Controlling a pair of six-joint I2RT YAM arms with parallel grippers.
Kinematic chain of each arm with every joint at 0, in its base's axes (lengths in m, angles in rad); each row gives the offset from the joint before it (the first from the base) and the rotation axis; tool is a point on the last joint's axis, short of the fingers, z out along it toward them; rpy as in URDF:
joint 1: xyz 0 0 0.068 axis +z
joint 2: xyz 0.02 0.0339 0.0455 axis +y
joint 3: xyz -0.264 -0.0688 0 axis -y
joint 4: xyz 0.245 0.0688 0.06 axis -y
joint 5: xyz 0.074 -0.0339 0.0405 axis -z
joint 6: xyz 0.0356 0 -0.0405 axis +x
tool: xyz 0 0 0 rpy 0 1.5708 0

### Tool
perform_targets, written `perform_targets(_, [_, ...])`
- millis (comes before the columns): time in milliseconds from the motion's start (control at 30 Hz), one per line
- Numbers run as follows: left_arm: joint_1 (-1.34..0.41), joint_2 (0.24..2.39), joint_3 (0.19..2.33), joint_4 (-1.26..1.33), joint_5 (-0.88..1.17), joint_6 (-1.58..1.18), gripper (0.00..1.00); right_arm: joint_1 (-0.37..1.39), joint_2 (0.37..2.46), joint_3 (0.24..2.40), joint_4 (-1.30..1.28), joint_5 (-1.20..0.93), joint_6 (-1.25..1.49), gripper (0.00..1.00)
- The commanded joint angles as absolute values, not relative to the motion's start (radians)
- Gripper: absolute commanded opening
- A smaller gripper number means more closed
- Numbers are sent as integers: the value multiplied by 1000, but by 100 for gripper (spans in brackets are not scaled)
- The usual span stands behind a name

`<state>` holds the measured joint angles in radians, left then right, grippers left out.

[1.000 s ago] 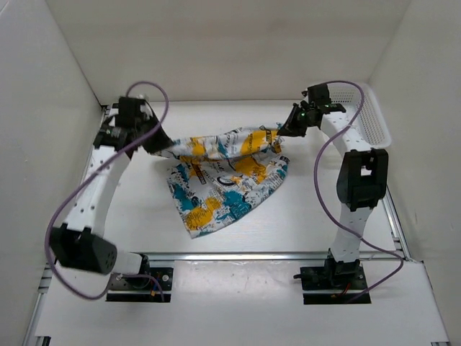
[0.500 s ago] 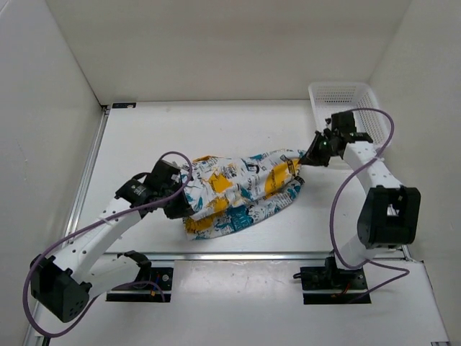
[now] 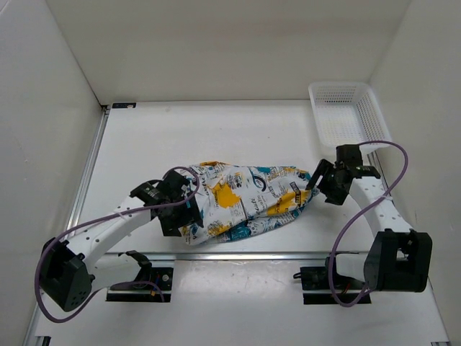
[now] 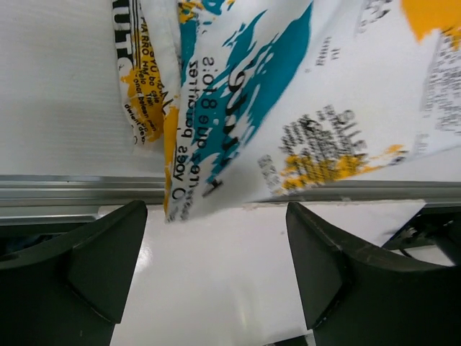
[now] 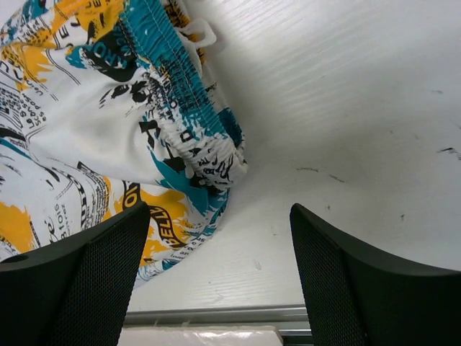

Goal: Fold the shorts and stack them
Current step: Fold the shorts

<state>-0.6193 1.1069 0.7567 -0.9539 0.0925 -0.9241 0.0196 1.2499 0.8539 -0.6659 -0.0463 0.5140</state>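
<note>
The left hand [image 3: 180,209] spreads wide, empty. Just to its right the shorts [image 3: 245,198] lie bunched on the counter [image 3: 180,137]: soft, light, floppy. I'd pinch the elastic waistband [image 5: 189,108] beside the right hand [image 3: 318,184], which is wide and empty too.

White table [image 3: 216,137], shorts [image 3: 248,198] lying perhaps folded, mesh basket [image 3: 338,86] back-right

shorts [image 4: 310,101] | left wrist: cut off top, right edges
</note>
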Motion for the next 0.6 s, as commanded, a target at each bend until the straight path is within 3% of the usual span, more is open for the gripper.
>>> perform_targets(0, [-624, 1117, 842, -972, 52, -917, 90, 17, 1171, 868, -684, 31, 531, 83])
perform_targets(167, [-624, 1195, 832, -973, 52, -926, 90, 35, 1135, 816, -706, 41, 531, 83])
perform_targets(400, [-660, 1284, 784, -865, 146, -936, 93, 35, 1199, 753, -568, -64, 531, 73])
perform_targets(500, [-683, 1336, 784, -853, 134, -936, 84, 35, 1291, 776, -535, -80, 531, 56])
perform_targets(533, [-683, 1347, 784, -853, 123, -936, 78, 35, 1301, 790, -535, -93, 522, 40])
perform_targets(567, [-683, 1367, 794, -853, 123, -927, 52, 35, 1301, 799, -526, -103, 522, 32])
